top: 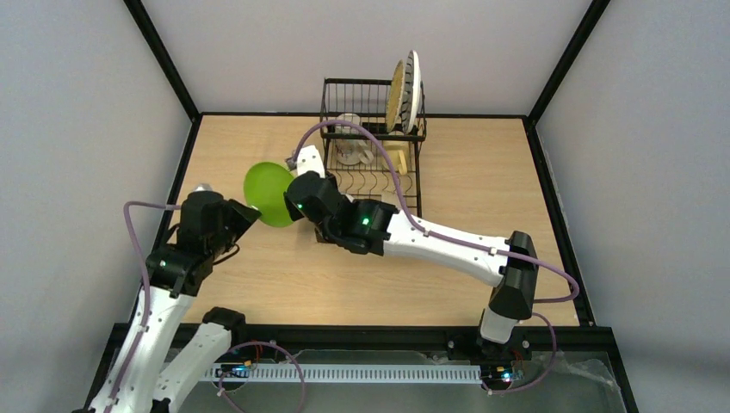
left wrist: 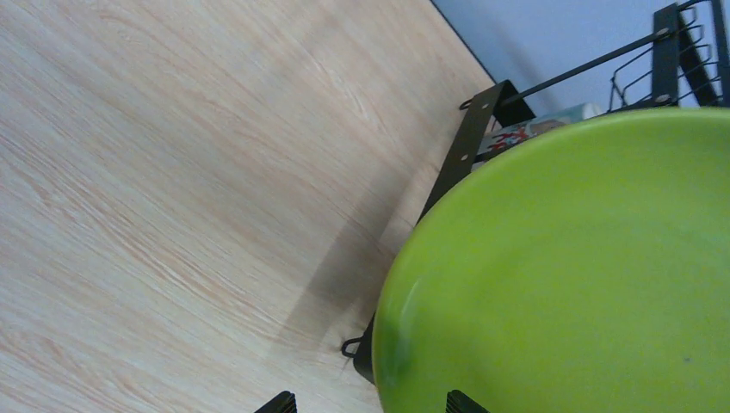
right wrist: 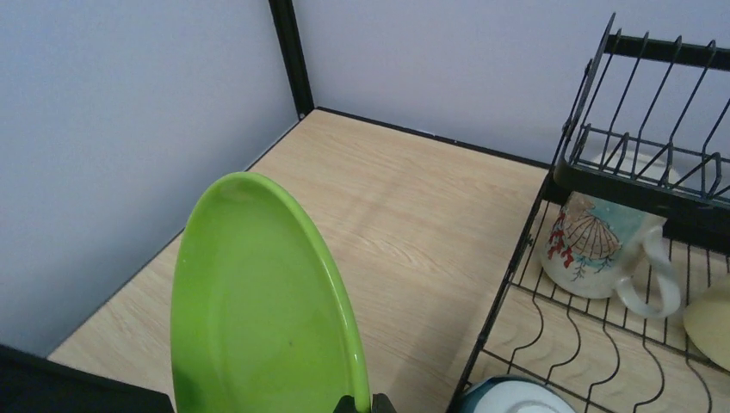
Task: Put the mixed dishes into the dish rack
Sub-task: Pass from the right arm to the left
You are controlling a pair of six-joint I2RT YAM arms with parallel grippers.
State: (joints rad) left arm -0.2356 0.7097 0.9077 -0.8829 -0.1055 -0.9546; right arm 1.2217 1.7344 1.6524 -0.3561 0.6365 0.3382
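Note:
A green plate (top: 269,193) hangs on edge above the table, left of the dish rack (top: 372,138). My right gripper (top: 297,206) is shut on its rim; in the right wrist view the fingers pinch the lower edge of the green plate (right wrist: 250,310) at the right gripper (right wrist: 361,404). My left gripper (top: 250,213) stands open at the plate's left side. In the left wrist view the edge of the green plate (left wrist: 568,275) lies between the spread fingertips of the left gripper (left wrist: 372,404), untouched.
The rack's upper tier holds a striped plate (top: 413,90) and a yellow plate (top: 397,95) upright. On the lower level stand a patterned mug (right wrist: 594,245), a pale yellow dish (right wrist: 710,318) and a blue-outside white bowl (right wrist: 508,397). Walls and a black frame enclose the table.

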